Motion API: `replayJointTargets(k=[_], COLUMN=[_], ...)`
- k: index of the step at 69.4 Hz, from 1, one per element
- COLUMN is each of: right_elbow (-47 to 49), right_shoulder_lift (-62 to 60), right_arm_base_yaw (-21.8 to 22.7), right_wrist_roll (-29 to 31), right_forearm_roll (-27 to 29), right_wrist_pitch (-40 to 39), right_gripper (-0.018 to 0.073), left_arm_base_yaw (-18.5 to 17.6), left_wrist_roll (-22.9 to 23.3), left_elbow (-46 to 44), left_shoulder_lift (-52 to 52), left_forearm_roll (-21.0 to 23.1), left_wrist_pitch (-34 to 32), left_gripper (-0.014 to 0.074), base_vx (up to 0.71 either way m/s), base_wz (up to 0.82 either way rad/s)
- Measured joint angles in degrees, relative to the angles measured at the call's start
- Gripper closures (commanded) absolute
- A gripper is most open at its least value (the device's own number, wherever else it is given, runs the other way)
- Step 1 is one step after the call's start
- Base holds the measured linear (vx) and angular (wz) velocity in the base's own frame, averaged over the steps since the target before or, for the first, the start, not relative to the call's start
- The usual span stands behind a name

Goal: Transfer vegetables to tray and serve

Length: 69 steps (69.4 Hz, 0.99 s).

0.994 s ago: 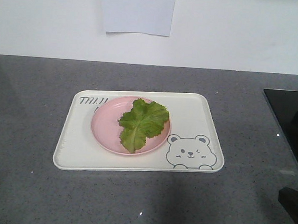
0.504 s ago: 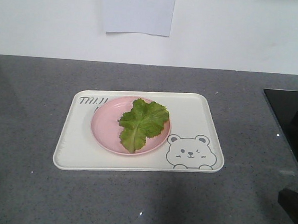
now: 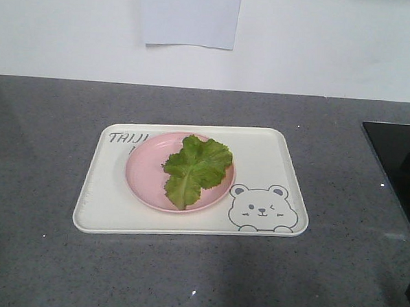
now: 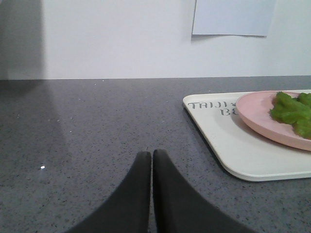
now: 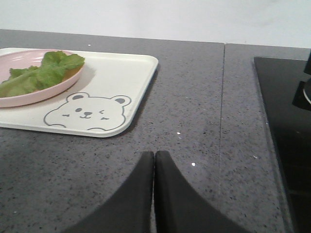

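Right arm almost gone from front view, lettuce leaf [image 3: 194, 168] on pink plate [image 3: 145, 174], tray [image 3: 270, 157]

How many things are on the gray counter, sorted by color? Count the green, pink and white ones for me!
Green: 1, the lettuce leaf
Pink: 1, the round plate under the leaf
White: 1, the bear tray holding the plate
Total: 3
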<state>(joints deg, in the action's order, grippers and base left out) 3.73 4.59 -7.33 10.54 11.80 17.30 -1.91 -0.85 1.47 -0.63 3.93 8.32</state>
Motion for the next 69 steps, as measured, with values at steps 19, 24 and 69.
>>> replayJointTargets(k=[19, 24, 69], right_elbow=[-5.35, -5.35, -5.35], right_shoulder_lift=[-5.25, -5.25, -5.3], right_arm_base_yaw=[0.62, 2.01, 5.99], right_wrist_roll=[-18.86, -20.27, -21.12], right_forearm_roll=[-17.68, -18.76, -19.21], right_wrist_pitch=[-4.9, -7.12, -8.99], right_gripper=[0.0562, 0.0562, 0.0562], left_arm_base_yaw=[0.0, 0.0, 0.0], left_wrist_roll=[0.0, 0.0, 0.05], left_elbow=[0.0, 0.0, 0.0], left_shoulder_lift=[0.0, 0.0, 0.0], left_forearm_roll=[0.0, 0.0, 0.0], left_wrist_pitch=[0.0, 0.0, 0.0], left_gripper=[0.0602, 0.0602, 0.0602], base_vx=[0.0, 0.0, 0.0], base_wz=[0.0, 0.0, 0.0])
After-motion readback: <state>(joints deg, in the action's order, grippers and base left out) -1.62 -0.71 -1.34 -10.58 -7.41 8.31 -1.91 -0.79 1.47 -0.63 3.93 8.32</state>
